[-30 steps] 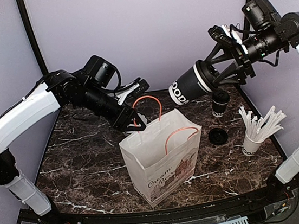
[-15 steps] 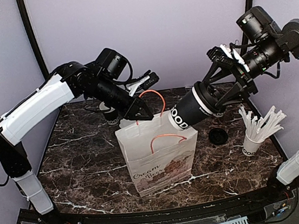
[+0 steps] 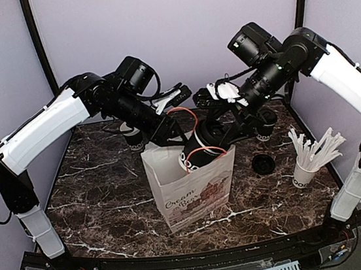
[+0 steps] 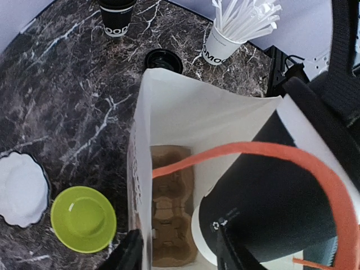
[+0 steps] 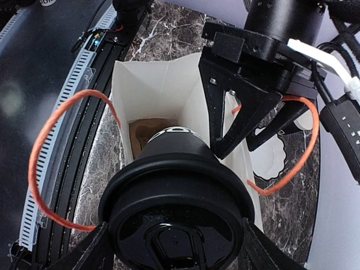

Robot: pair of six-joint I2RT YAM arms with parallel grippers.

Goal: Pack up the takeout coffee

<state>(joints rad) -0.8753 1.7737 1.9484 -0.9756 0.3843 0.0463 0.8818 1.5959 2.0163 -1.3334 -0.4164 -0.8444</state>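
Right gripper [image 5: 171, 247] clamps the coffee cup [image 3: 196, 154] at the bag [image 3: 194, 196] mouth. The handle [image 4: 253, 147] could snag it, toppling the bag.

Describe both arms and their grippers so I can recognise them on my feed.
The left arm and right arm both have glossy white shell links between black joints, with thin black cables looping alongside. Each wrist is black, with a bulky black housing and a small white fitting. The left gripper and right gripper are matte black, each with two open triangular strut-frame fingers.
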